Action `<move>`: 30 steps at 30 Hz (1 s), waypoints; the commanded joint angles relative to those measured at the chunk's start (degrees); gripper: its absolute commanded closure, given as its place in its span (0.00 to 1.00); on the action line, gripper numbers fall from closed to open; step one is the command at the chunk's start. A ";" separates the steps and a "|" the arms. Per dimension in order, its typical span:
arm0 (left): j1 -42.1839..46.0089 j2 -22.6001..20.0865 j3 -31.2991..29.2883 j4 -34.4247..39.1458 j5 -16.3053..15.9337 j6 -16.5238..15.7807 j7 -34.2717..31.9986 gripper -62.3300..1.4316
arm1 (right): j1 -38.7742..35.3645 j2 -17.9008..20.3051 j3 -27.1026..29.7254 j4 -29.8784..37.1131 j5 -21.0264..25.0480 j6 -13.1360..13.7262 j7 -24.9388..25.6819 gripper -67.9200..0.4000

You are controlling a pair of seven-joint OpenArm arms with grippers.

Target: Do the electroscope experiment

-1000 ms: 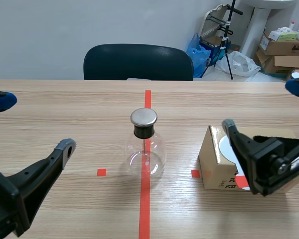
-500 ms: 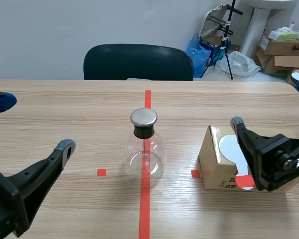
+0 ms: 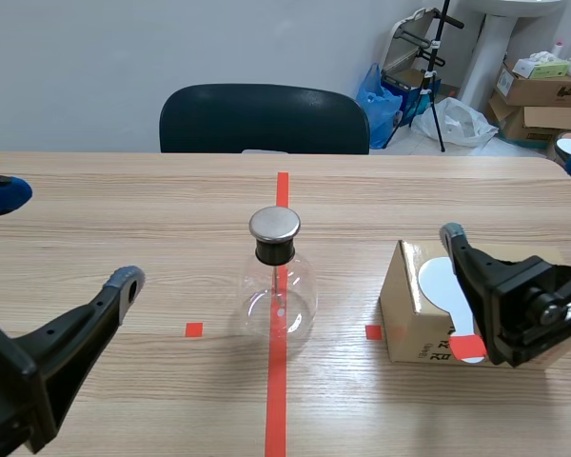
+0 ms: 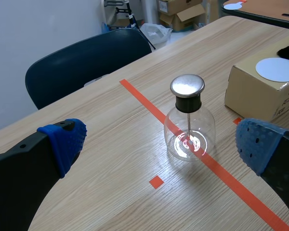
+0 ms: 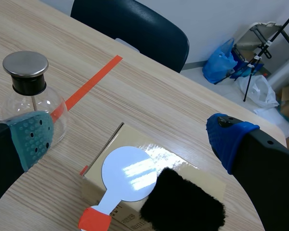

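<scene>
The electroscope, a clear glass flask with a black neck and a round metal cap, stands on the red centre tape line. To its right sits a cardboard box. On the box lie a white disc paddle with a red handle and a black fur pad. My left gripper is open and raised at the left, apart from the flask, which stands ahead of it. My right gripper is open over the box, holding nothing.
A dark chair stands behind the table's far edge. Cardboard boxes, bags and a tripod fill the back right corner of the room. Small red tape squares flank the flask.
The right gripper shifted a little to the right over the box, then stayed put. The left arm, flask and box have not moved.
</scene>
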 commanded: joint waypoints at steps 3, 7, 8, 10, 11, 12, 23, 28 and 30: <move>-0.02 -0.04 -0.28 0.33 -0.42 0.09 -0.79 0.00 | -0.11 0.61 0.11 0.26 0.39 -0.42 0.79 0.00; -0.02 -0.04 -0.28 0.33 -0.42 0.09 -0.79 0.00 | -0.11 0.61 0.11 0.26 0.39 -0.42 0.79 0.00; -0.02 -0.04 -0.28 0.33 -0.42 0.09 -0.79 0.00 | -0.11 0.61 0.11 0.26 0.39 -0.42 0.79 0.00; -0.02 -0.04 -0.28 0.33 -0.42 0.09 -0.79 0.00 | -0.09 0.61 0.11 0.26 0.39 -0.42 0.81 0.00; -0.02 -0.04 -0.28 0.33 -0.42 0.09 -0.79 0.00 | -0.09 0.61 0.11 0.26 0.39 -0.42 0.81 0.00; -0.02 -0.04 -0.28 0.33 -0.42 0.09 -0.79 0.00 | -0.09 0.61 0.11 0.26 0.39 -0.42 0.83 0.00; -0.02 -0.04 -0.28 0.33 -0.42 0.09 -0.76 0.00 | -0.09 0.61 0.11 0.26 0.39 -0.42 0.85 0.00; -0.02 -0.04 -0.28 0.33 -0.42 0.09 0.92 0.00 | -0.09 0.61 0.11 0.26 0.39 -0.42 1.38 0.00; -0.02 -0.04 -0.28 0.33 -0.42 0.09 2.25 0.00 | -0.09 0.61 0.11 0.26 0.39 -0.42 1.42 0.00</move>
